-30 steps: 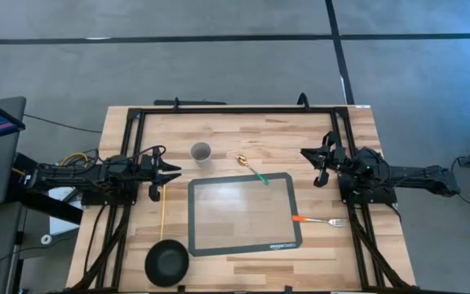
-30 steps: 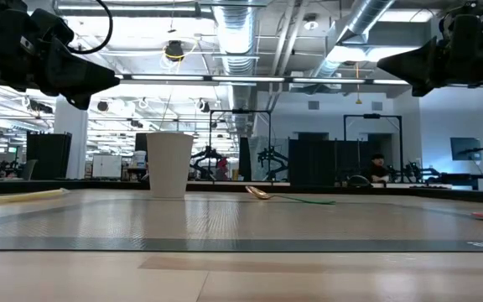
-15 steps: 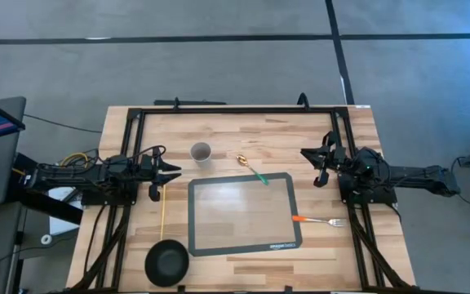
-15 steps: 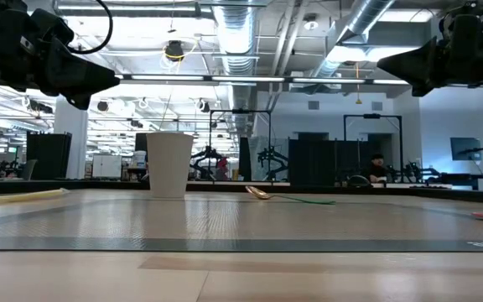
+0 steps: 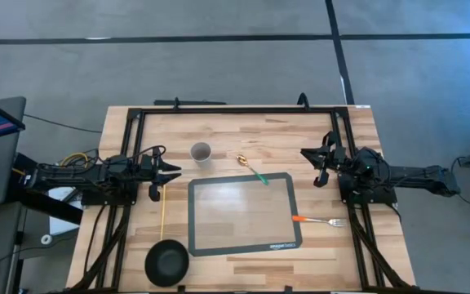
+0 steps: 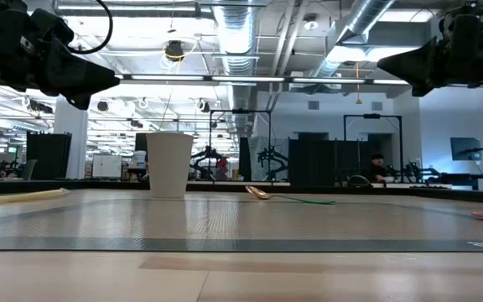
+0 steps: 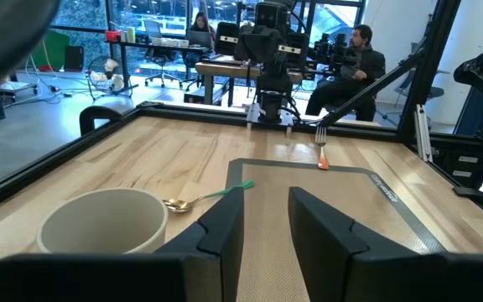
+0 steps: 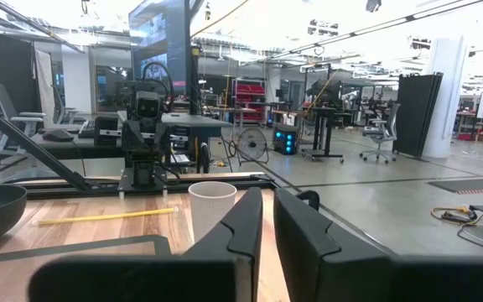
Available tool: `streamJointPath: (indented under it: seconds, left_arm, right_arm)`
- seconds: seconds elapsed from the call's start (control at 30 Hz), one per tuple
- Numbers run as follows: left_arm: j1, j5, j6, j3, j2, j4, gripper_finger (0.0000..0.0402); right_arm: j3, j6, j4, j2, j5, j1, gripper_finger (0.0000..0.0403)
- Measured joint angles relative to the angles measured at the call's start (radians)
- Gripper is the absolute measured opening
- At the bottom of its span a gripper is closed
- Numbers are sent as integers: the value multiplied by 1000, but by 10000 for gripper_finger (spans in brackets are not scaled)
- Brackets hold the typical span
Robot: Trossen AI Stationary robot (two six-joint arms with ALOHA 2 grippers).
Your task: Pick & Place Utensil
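Observation:
A gold spoon with a green handle [image 5: 251,168] lies flat at the far edge of the grey mat [image 5: 243,214]. A fork with an orange handle [image 5: 317,220] lies on the wood by the mat's right edge. A white paper cup [image 5: 200,152] stands upright beyond the mat. My left gripper [image 5: 168,173] hovers over the table's left side, open, pointing at the cup [image 7: 99,225] and the spoon [image 7: 204,199]. My right gripper [image 5: 310,160] hovers over the right side, its fingers a narrow gap apart [image 8: 267,222], pointing at the cup [image 8: 212,210].
A black bowl [image 5: 167,262] sits near the table's near-left corner. A long yellow stick [image 5: 162,214] lies along the wood left of the mat. A black frame [image 5: 235,109] runs round the table's far and side edges. People sit in the room beyond the table.

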Motion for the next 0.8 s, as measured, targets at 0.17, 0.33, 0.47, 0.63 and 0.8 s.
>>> streamJointPath:
  seconds: [0.17, 0.33, 0.47, 0.63, 0.8]
  left_arm:
    - [0, 0, 4, 0, 0, 14, 97]
    - [0, 0, 2, 0, 0, 30, 97]
    - [0, 0, 1, 0, 0, 31, 97]
    - [0, 0, 11, 0, 0, 38, 97]
    - [-8, 12, 7, 0, 0, 72, 97]
  right_arm:
    - [0, 0, 0, 0, 0, 0, 29]
    - [0, 0, 0, 0, 0, 0, 27]
    - [0, 0, 0, 0, 0, 0, 29]
    - [0, 5, 5, 0, 0, 0, 27]
    - [0, 16, 5, 0, 0, 0, 28]
